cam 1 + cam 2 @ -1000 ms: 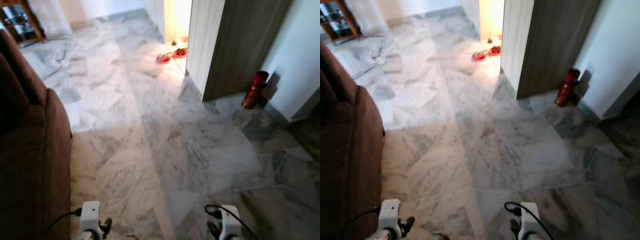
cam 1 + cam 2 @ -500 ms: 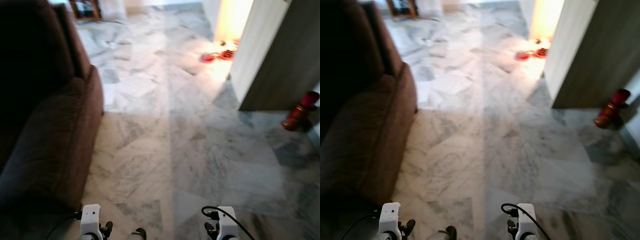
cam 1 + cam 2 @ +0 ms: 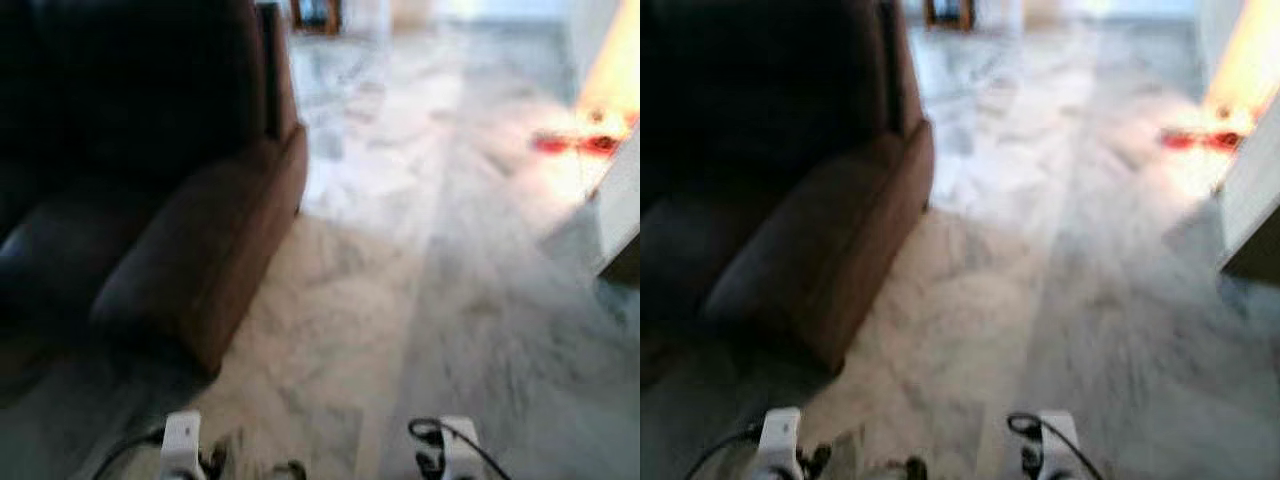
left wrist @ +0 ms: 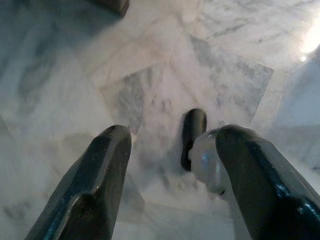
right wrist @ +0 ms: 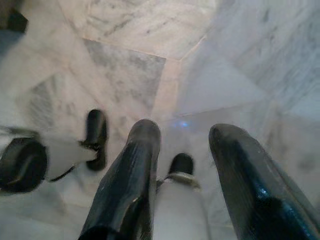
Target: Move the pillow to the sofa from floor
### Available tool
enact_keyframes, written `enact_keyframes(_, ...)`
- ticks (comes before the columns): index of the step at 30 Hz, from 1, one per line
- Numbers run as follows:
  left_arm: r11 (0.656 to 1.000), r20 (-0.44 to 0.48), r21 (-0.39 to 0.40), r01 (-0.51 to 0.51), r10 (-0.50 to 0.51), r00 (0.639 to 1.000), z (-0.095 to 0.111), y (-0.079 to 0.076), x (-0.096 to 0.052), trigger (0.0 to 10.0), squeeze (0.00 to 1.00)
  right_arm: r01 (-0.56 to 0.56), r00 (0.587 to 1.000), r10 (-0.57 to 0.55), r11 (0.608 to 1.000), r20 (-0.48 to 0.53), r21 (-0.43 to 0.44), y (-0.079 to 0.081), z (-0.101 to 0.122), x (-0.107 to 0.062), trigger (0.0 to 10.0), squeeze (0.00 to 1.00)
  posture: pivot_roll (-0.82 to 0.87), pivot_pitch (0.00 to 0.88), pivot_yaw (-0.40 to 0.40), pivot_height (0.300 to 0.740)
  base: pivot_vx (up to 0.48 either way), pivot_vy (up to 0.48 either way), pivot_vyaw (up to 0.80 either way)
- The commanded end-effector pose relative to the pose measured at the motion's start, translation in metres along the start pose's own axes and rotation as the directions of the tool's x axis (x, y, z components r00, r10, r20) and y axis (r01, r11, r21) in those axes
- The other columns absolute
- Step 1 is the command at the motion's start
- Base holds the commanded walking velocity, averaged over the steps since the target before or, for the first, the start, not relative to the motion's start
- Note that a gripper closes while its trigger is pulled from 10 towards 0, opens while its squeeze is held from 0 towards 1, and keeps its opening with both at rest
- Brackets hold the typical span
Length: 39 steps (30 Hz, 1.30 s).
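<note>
Here, mid-walk and with the head views blurred by motion, the robot is at the searching step of its errand: the dark brown sofa (image 3: pixel 190 230) lies ahead of and outward from the left pincer (image 4: pixel 172 187), but the pillow it must carry there cannot be made out anywhere on the marble floor (image 3: pixel 420 300) in these pictures. It may lie beyond the frame, though the blur makes that hard to say. The next move, by this reading, calls for more turning or stepping until the pillow comes into sight, then a bend low enough to bring both pincers down around it.

Both white arms hang low at the robot's sides, wrists pointing at the floor. The left pincer's two black fingers (image 4: pixel 95 190) stand well apart with nothing between them, only grey-veined tile and one of the robot's own black feet (image 4: pixel 193 135) beyond them. The right pincer (image 5: pixel 192 185) is likewise parted and holds nothing; past its fingers (image 5: pixel 127 185) show the robot's feet and pale lower leg (image 5: pixel 180 210) against the marble.

Far ahead of the right pincer, a warm light spills across the floor from an opening, with something red (image 3: pixel 580 142) lying in the glow. A wooden piece of furniture (image 3: pixel 315 12) stands far beyond the sofa's end.
</note>
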<state>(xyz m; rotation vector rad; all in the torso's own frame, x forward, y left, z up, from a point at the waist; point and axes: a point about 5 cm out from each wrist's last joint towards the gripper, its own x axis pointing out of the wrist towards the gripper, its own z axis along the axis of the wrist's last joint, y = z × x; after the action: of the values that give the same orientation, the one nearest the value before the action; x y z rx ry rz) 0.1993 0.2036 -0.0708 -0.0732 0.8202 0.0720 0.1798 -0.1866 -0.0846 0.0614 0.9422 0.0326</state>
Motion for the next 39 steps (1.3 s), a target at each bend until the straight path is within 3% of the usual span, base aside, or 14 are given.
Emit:
enact_keyframes(1,1.0,-0.052,-0.007,-0.021,0.021,0.998,-0.0137,0.0069,-0.004,10.0,0.0,-0.027,1.0,0.028,0.999,-0.011,0.04,0.0098,-0.0036,0.0011,10.0,0.0,0.12,0.157,0.034,0.74,0.0,0.0,0.0)
enact_keyframes(30,1.0,-0.079,-0.011,-0.019,0.019,0.997,-0.0188,0.0081,-0.0053,10.0,0.0,-0.015,1.0,0.015,0.999,0.0,0.043,0.0086,-0.002,0.0011,10.0,0.0,0.12,0.14,0.038,0.74,0.0,0.0,0.0)
enact_keyframes(39,1.0,-0.079,-0.014,-0.02,0.018,0.997,-0.0191,0.0085,-0.0054,10.0,0.0,-0.018,1.0,0.018,0.999,-0.004,0.045,0.0093,-0.0029,0.0011,10.0,0.0,0.12,0.146,0.039,0.74,0.0,0.266,0.0)
